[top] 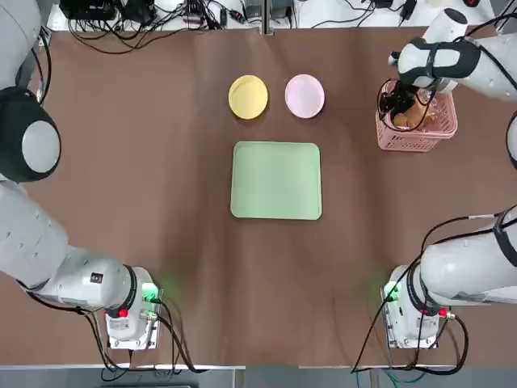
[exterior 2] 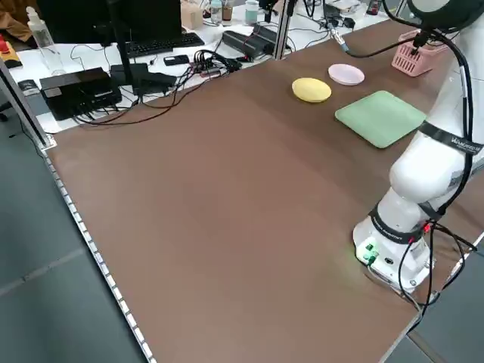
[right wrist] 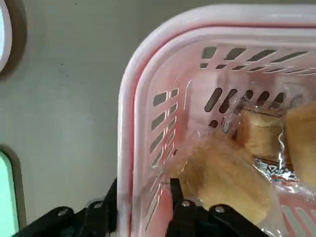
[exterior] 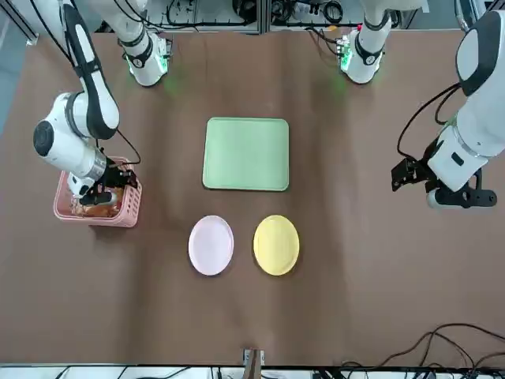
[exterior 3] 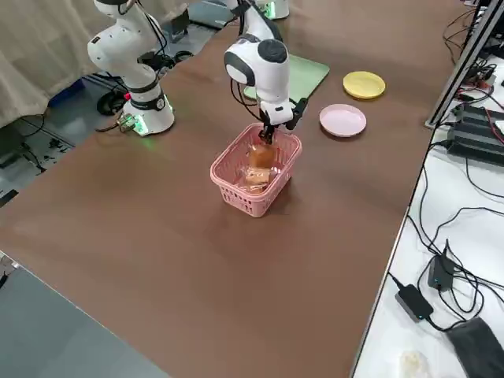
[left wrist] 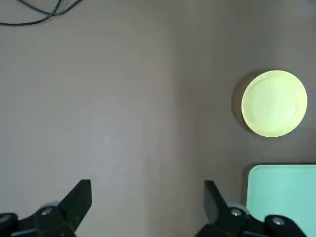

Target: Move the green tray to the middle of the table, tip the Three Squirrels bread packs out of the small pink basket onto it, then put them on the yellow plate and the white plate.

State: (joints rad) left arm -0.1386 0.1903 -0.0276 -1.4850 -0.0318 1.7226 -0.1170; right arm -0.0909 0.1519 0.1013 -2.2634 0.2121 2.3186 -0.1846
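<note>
The green tray (top: 276,179) lies flat at the middle of the table (top: 145,202). Beyond it sit the yellow plate (top: 248,97) and the white plate (top: 304,95), side by side. The small pink basket (top: 420,129) stands at the far right with the Three Squirrels bread packs (right wrist: 222,173) inside. My right gripper (right wrist: 142,195) is shut on the basket's left wall (right wrist: 131,123), one finger inside and one outside. My left gripper (left wrist: 146,202) hangs open and holds nothing, high over bare table left of the yellow plate (left wrist: 274,102).
Both arm bases (top: 129,311) stand at the near edge. Cables and black boxes (exterior 2: 83,91) lie on the white bench beyond the far edge. A metal post (top: 265,16) rises at the middle of the far edge.
</note>
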